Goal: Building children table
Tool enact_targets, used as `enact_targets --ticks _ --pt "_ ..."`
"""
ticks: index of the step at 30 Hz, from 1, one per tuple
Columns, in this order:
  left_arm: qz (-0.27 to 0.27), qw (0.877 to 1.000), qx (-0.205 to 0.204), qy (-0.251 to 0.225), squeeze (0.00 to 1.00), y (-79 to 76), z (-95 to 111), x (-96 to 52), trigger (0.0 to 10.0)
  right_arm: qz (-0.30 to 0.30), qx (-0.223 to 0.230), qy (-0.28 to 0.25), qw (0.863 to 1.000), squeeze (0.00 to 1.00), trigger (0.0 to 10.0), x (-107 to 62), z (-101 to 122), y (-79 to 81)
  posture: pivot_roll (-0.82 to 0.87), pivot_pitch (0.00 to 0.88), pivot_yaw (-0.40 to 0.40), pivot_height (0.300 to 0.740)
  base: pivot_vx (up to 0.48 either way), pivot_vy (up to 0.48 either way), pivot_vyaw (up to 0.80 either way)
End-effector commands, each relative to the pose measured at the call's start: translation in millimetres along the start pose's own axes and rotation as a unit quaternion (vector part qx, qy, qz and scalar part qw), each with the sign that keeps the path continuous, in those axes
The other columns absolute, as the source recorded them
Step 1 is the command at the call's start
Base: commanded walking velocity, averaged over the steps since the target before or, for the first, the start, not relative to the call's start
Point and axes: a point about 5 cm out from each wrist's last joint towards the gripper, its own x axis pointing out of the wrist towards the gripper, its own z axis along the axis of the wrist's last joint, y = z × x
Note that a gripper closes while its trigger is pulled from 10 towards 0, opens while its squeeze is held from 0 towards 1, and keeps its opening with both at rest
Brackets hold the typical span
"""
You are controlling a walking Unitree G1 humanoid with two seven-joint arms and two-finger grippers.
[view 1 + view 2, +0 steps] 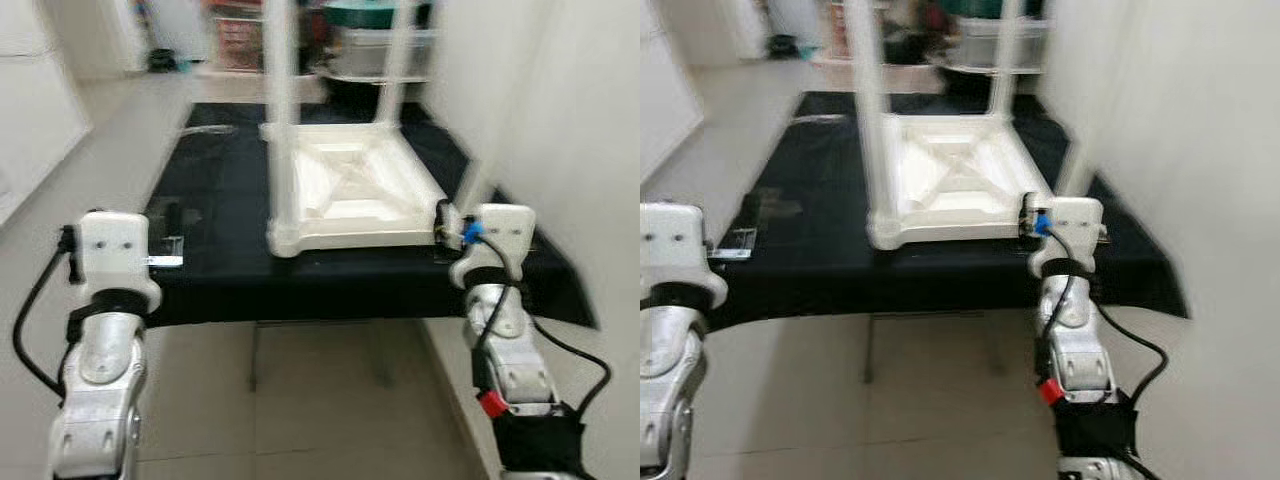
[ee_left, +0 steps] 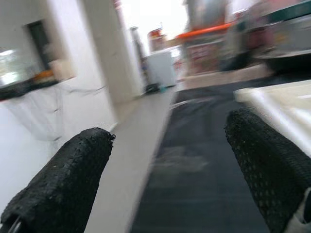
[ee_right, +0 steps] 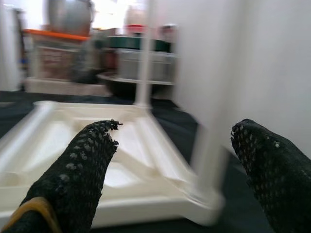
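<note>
While both gape empty | right end effector [image 3: 170,145] just before upturned table [image 1: 350,190] | left end effector [image 2: 170,160] beside it

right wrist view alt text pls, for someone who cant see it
A white children's table lies upside down on a black mat, legs pointing up, seen between the open jaws of the right gripper. Blurred storage bins stand behind.

L arm [image 1: 100,350] is raised at the L side, silver forearm angled up, white wrist block on top. L gripper [image 2: 170,179] points fwd, its two black fingers [image 2: 63,187] spread wide, nothing betw them. R arm [image 1: 505,340] is raised at the R side, black cable looping off the forearm. R gripper [image 3: 175,170] also fwd, fingers [image 3: 80,170] wide apart, nothing held.
</note>
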Motion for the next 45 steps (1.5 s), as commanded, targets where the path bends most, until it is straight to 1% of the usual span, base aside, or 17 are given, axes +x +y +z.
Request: enact_targets --ticks 1,12,15,16,21,28,41,45 --pt "0.005 1.000 -0.001 0.000 0.00 0.4 2.0 -1.0 10.0 0.005 0.002 -0.003 1.000 0.00 10.0 -1.7 -1.0 1.5 0.13 0.012 -0.065 0.740 0.000 0.000 0.43" --pt "0.011 1.000 -0.008 0.006 0.00 1.1 0.7 -1.3 10.0 0.000 0.002 0.001 1.000 0.00 10.0 -0.7 -1.5 0.1 0.13 0.016 -0.069 0.740 0.000 0.000 0.00" --pt "0.017 1.000 -0.005 0.002 0.00 3.1 2.9 -0.5 10.0 -0.001 0.008 0.000 1.000 0.00 10.0 1.4 -0.7 -0.6 0.13 0.020 -0.068 0.740 0.000 0.000 0.00" --pt "0.024 1.000 -0.001 -0.001 0.00 7.6 3.4 1.3 10.0 -0.001 0.008 -0.004 1.000 0.00 10.0 5.3 0.9 -2.4 0.14 0.021 -0.071 0.740 0.000 0.000 0.00" --pt "0.029 1.000 0.006 0.000 0.00 12.3 2.2 2.4 10.0 -0.004 0.004 -0.014 1.000 0.00 10.0 10.0 4.4 -4.5 0.13 0.020 -0.067 0.740 0.000 0.000 0.00" --pt "0.033 0.999 0.016 -0.008 0.00 13.8 3.5 3.3 10.0 -0.001 0.000 -0.025 1.000 0.00 10.0 15.1 9.4 -4.4 0.13 0.019 -0.069 0.740 0.000 0.000 0.00" --pt "0.033 0.999 0.017 -0.010 0.00 14.6 4.1 4.0 10.0 0.004 0.003 -0.022 1.000 0.00 10.0 13.3 6.6 -1.2 0.13 0.022 -0.073 0.740 0.000 0.000 0.00" --pt "0.031 0.999 0.017 -0.011 0.00 14.2 4.3 3.9 10.0 0.003 0.004 -0.025 1.000 0.00 10.0 13.8 7.6 -1.3 0.13 0.023 -0.071 0.740 0.242 0.000 0.00"
